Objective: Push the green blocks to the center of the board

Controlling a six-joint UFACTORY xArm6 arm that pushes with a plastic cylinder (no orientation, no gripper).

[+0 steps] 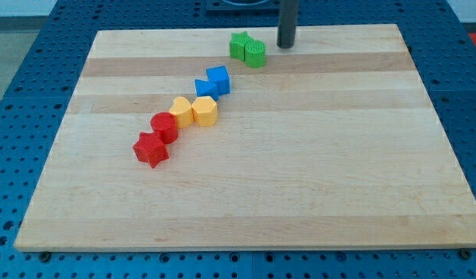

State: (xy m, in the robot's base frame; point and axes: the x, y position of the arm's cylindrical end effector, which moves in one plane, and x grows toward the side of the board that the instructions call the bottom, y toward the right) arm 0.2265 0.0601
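Two green blocks sit touching near the view's top centre of the wooden board [300, 170]: a green star [239, 45] on the left and a green cylinder [255, 53] on the right. My tip [285, 46] is on the board just to the right of the green cylinder, a small gap apart from it. The dark rod rises from it out of the view's top.
A diagonal chain of blocks runs down-left from the green pair: a blue cube [219, 79], a blue block [205, 87], a yellow block [205, 111], a yellow block [181, 111], a red cylinder [163, 126] and a red star [151, 149].
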